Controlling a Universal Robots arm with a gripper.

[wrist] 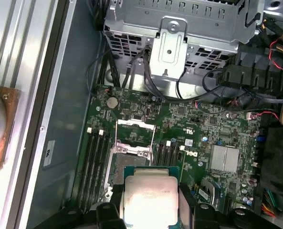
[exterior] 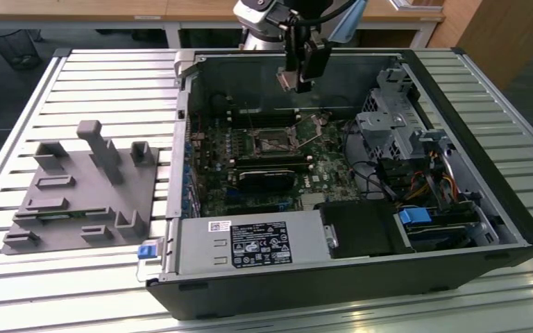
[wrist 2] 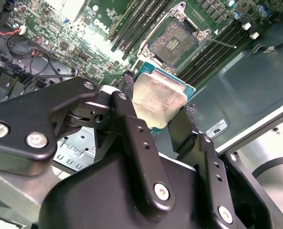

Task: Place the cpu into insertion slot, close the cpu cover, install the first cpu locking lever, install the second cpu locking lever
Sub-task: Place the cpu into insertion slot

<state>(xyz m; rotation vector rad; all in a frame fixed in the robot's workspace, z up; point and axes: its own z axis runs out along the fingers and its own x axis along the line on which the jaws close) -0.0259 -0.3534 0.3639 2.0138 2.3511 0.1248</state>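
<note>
My gripper hangs over the rear part of the open computer case, shut on the cpu. The cpu is a flat square chip with a silvery-beige top, pinched at two opposite edges between the black fingers. It is in the air, apart from the board. The insertion slot is a dark square socket on the green motherboard, bare inside and partly hidden by the cpu in the first wrist view. The cpu cover is swung open beside the slot. A thin lever rod sticks out next to it.
Black memory slots flank the socket. A metal drive cage and cable bundles crowd the case on the exterior view's right. The power supply closes the near side. A grey fixture lies on the slatted table to the exterior view's left.
</note>
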